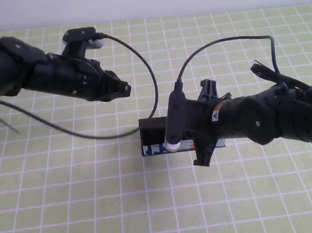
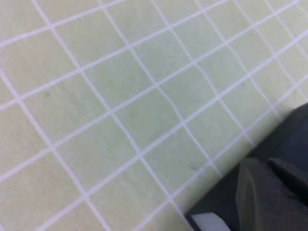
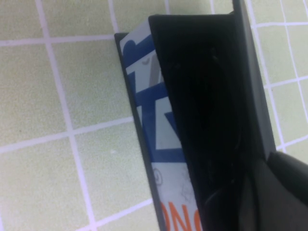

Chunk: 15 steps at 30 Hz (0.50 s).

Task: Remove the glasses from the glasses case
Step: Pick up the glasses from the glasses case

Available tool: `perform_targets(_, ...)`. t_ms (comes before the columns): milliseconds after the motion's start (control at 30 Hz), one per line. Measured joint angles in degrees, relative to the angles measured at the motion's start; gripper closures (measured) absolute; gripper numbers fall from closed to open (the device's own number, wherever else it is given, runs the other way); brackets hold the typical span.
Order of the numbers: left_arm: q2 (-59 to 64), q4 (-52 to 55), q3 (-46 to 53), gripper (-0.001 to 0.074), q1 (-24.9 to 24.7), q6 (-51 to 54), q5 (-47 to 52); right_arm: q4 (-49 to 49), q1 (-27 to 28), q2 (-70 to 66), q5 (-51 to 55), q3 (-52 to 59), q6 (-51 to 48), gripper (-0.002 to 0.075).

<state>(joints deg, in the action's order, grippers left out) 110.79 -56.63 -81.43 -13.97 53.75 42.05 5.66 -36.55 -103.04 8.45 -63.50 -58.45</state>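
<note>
The glasses case [image 1: 157, 140] lies at the table's middle, its white side with blue and orange-red print facing me. In the right wrist view the case [image 3: 154, 125] is open and black inside. I cannot make out the glasses in that dark. My right gripper [image 1: 206, 123] points down over the case's right part, jaws nearly shut. One finger [image 3: 284, 192] shows at the case's rim. My left gripper [image 1: 124, 89] hangs above the table, up and left of the case, shut and empty. Its finger [image 2: 262, 197] shows in the left wrist view.
The table is covered by a green mat with a white grid [image 1: 70, 199]. A black cable [image 1: 147, 68] loops from the left arm down to the case's back edge. Another cable [image 1: 220, 42] arcs over the right arm.
</note>
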Motion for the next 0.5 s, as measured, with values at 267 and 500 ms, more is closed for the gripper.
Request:
perform_targets(267,-12.29,-29.11,22.98,0.0739,0.00,45.78,4.74,0.00,0.00,0.00,0.00,0.00,0.00,0.0722)
perform_targets(500,-11.96,-33.88,32.44,0.0739,0.00,60.38,16.10,0.00,0.00,0.00,0.08,0.00,0.00,0.0723)
